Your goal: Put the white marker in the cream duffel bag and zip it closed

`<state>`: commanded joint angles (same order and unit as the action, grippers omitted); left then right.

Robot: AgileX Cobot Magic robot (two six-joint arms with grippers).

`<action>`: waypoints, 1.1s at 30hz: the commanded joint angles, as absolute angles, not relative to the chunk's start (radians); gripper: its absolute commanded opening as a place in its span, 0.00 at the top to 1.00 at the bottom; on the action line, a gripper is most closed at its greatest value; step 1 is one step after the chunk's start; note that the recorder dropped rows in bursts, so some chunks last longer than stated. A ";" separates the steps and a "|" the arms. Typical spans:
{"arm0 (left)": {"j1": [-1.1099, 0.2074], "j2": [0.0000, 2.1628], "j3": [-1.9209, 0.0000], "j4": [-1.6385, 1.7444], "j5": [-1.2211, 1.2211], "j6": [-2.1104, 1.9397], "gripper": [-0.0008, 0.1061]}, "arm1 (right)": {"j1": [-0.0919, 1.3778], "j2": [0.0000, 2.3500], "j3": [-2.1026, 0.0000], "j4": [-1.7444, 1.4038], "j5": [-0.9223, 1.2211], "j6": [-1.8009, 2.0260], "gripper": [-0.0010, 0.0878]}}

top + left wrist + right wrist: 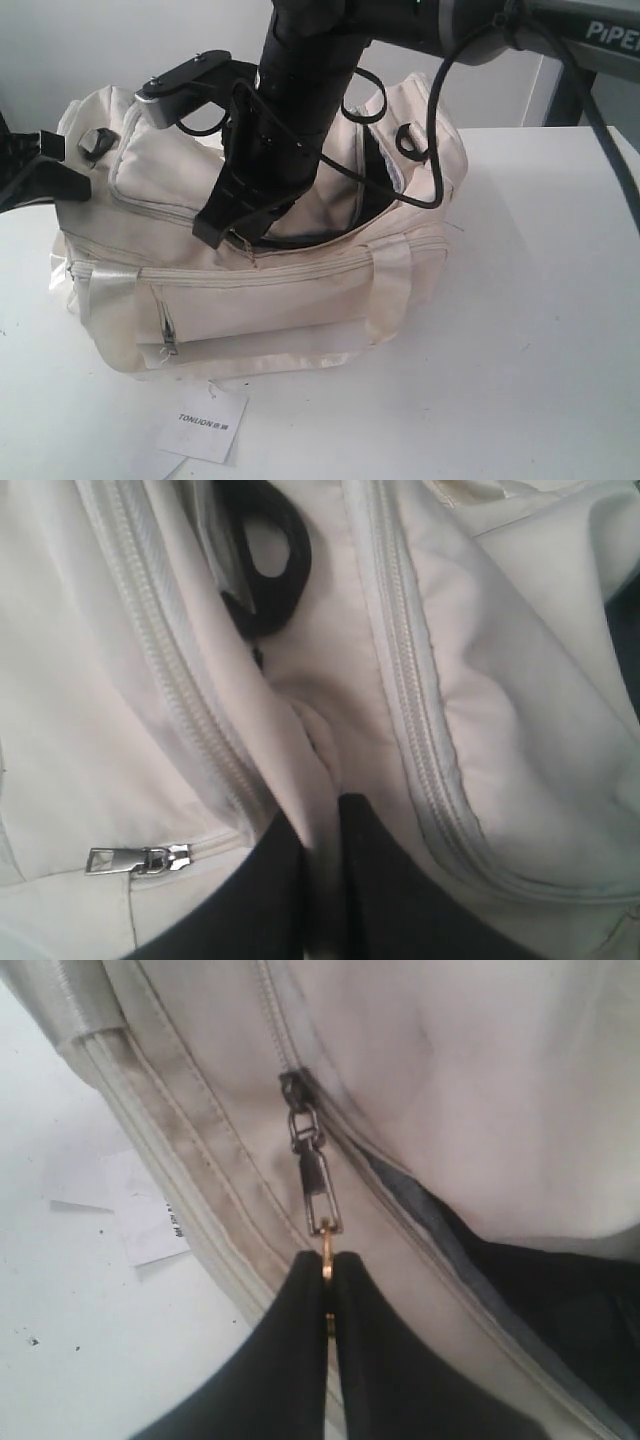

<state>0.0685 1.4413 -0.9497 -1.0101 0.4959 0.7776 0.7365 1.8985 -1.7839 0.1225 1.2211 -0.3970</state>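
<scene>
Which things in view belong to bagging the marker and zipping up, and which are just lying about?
Job:
- cream duffel bag, top still partly open
- zip pull, pinched by the right gripper
- left gripper, closed on a fold of bag fabric
- white marker: not in view

Lying about:
- paper tag on the table, in front of the bag

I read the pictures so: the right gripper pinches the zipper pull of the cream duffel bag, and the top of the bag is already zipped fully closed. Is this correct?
Not quite. The right gripper does pinch the zipper pull of the cream duffel bag, but the top is only partly zipped: the right wrist view shows a dark gap past the slider.
</scene>
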 joint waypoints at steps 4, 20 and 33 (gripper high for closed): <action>0.069 1.405 -0.963 -0.937 0.493 0.785 0.42 | 0.736 1.898 -1.784 0.127 1.221 -0.405 0.99; 0.065 1.266 -1.012 -0.992 0.753 1.316 0.37 | 0.736 1.847 -1.784 0.131 1.109 -0.434 0.99; -0.142 1.328 -1.008 -0.968 0.715 1.787 0.37 | 0.736 1.829 -1.784 0.131 1.092 -0.441 0.99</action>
<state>-0.1420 1.3279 -1.0079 -0.9680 0.7150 1.7869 0.7365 1.8291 -1.7839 0.1306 1.0919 -0.4413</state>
